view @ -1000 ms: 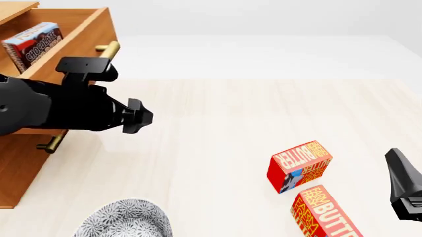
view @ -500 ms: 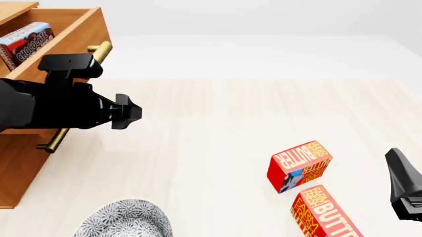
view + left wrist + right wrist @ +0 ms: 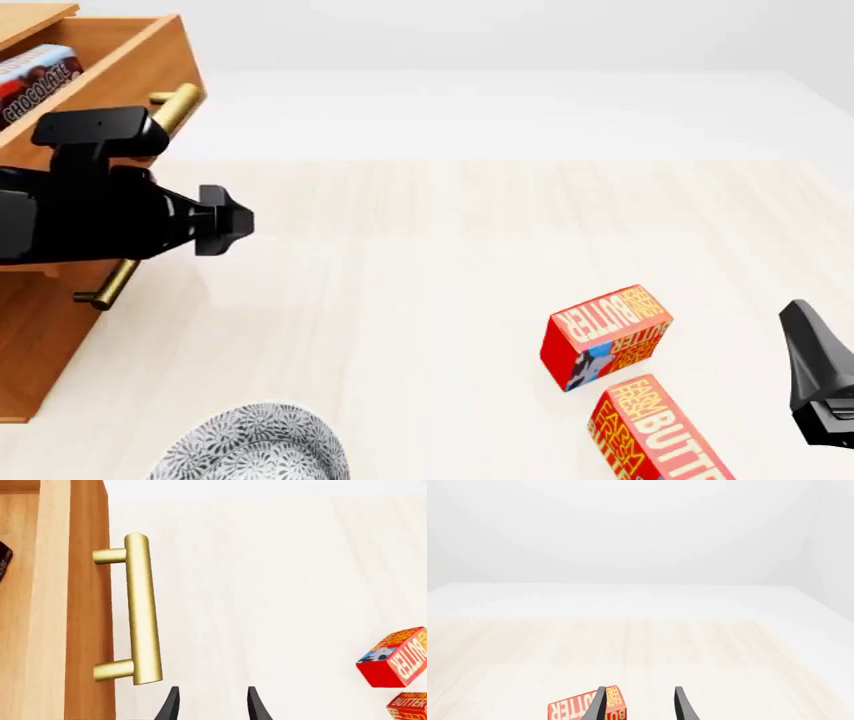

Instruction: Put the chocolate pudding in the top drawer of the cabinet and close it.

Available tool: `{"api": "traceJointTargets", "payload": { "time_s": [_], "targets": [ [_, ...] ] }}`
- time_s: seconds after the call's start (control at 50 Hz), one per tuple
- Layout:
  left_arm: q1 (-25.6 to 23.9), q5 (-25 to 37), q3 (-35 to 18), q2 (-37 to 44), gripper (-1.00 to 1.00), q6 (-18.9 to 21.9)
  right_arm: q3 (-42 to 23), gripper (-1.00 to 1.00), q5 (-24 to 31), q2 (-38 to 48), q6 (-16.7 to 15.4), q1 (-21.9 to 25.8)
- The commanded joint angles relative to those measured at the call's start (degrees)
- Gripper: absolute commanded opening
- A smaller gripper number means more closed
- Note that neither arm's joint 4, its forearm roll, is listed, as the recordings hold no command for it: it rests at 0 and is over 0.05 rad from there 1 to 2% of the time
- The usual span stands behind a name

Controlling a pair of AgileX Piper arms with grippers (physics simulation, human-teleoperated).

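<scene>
**Pudding box seen inside the partly open top drawer**

The chocolate pudding (image 3: 34, 78) was seen lying inside the top drawer (image 3: 127, 75) of the cabinet (image 3: 40, 340), at the far left of the front view, with its printed face turned upward and only part of the box shown within the frame. The drawer was found pulled out from the cabinet, and its brass bar handle (image 3: 143, 607) was seen free, with nothing closed around it.

The left gripper (image 3: 211, 705) was held just in front of the drawer face, below and beside the handle. In the left wrist view its jaws were shown spread apart, with bare table (image 3: 454, 250) between the two tips and no object pinched. In the front view the black arm was seen covering part of the cabinet's front, and the lower handle (image 3: 104, 285) was partly visible beneath it.

The right gripper (image 3: 638, 705) was kept low at the right edge of the table, well apart from the cabinet. Its jaws were likewise spread and nothing was gripped. Two butter boxes (image 3: 607, 338) were seen on the table near it, one just behind the other, and a patterned plate (image 3: 254, 445) was seen at the near edge.
</scene>
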Motion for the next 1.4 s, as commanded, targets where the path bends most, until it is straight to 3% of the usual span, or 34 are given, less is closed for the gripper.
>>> {"api": "traceJointTargets", "payload": {
  "time_s": [0.02, 0.04, 0.12, 0.14, 0.16, 0.18, 0.22, 0.26, 0.32, 0.62, 0.64, 0.68, 0.88, 0.92, 1.4],
  "targets": [
    [5.2, -1.7, 1.5, 0.0, 1.00, 1.6, 0.0, 1.00, 0.0, -0.1, 0.0, -0.1],
    [7.2, -2.0, 1.4, 0.2, 1.00, 2.9, 0.1, 1.00, 0.0, -0.1, 0.0, 0.0],
    [6.6, -2.9, 1.9, 1.0, 1.00, 1.6, 0.0, 1.00, 0.0, -0.1, 0.0, 0.0],
    [5.9, -3.1, 2.0, 1.1, 1.00, 0.9, 0.0, 1.00, 0.0, -0.1, 0.0, 0.0],
    [2.3, -3.6, 2.7, 1.3, 1.00, -2.8, 0.0, 1.00, 0.0, -0.1, 0.0, 0.0],
    [7.3, -3.2, 2.2, 1.0, 1.00, 1.9, 0.0, 1.00, 0.0, -0.1, 0.0, 0.0],
    [5.7, -3.4, 2.5, 1.1, 1.00, 0.0, 0.0, 1.00, 0.0, -0.1, 0.0, 0.0],
    [9.8, -3.5, 2.3, 1.0, 1.00, 3.0, 0.0, 1.00, 0.0, -0.1, 0.0, 0.0],
    [8.3, -3.6, 2.6, 1.0, 1.00, 1.8, 0.1, 1.00, 0.0, -0.1, 0.0, -0.1],
    [10.2, -5.2, 4.1, 1.0, 1.00, 1.9, 0.0, 1.00, 0.0, -0.1, 0.0, 0.0],
    [7.9, -5.5, 4.7, 1.2, 1.00, -0.4, 0.0, 1.00, 0.0, -0.1, 0.0, 0.0],
    [10.6, -5.6, 4.5, 1.1, 1.00, 2.1, 0.0, 1.00, 0.0, -0.1, 0.0, -0.1],
    [10.6, -6.6, 4.9, 1.9, 1.00, 1.1, 0.0, 1.00, 0.0, -0.1, 0.0, 0.0],
    [9.7, -5.9, 4.9, 1.1, 1.00, -0.7, 0.0, 1.00, 0.0, -0.1, 0.0, 0.0],
    [13.8, -4.8, 3.0, 0.2, 1.00, -1.3, 0.0, 1.00, 0.0, -0.1, 0.0, 0.0]
  ]
}}
